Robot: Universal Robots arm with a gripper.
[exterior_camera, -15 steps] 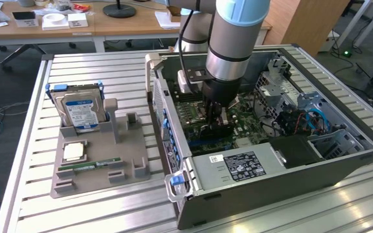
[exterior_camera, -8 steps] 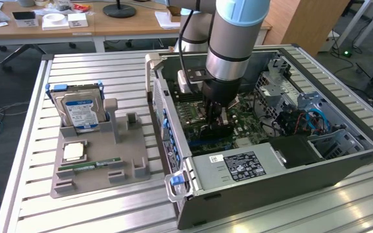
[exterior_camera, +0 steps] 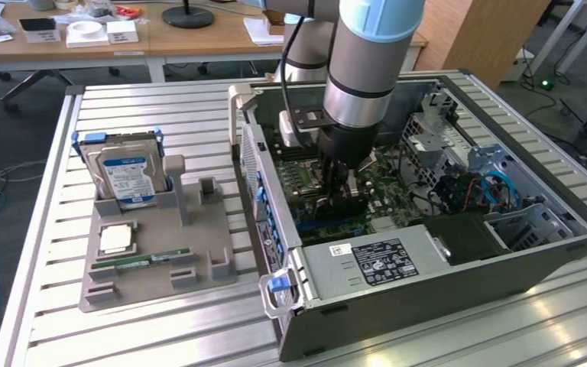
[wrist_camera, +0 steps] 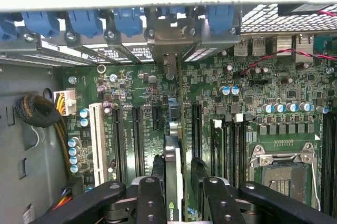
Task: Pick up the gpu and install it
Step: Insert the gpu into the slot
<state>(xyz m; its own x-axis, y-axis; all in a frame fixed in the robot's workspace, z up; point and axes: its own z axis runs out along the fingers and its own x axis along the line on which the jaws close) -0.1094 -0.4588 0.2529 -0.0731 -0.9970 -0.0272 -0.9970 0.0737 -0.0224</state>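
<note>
Little can be read. The gpu point(wrist_camera: 172, 182), seen edge-on in the wrist view, bears a small logo mark near its lower end (its lettering is illegible). The hard drive point(exterior_camera: 128, 177) label and the power supply point(exterior_camera: 375, 264) label carry print too small to read.

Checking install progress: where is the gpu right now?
The gpu stands edge-on in a motherboard slot inside the computer case, between the gripper fingers.

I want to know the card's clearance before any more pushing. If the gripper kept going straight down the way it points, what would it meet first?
Most likely the gpu itself: it stands edge-on between the fingers of the gripper, above the motherboard. Depth is unclear, so I can't tell whether it is fully seated.
</note>
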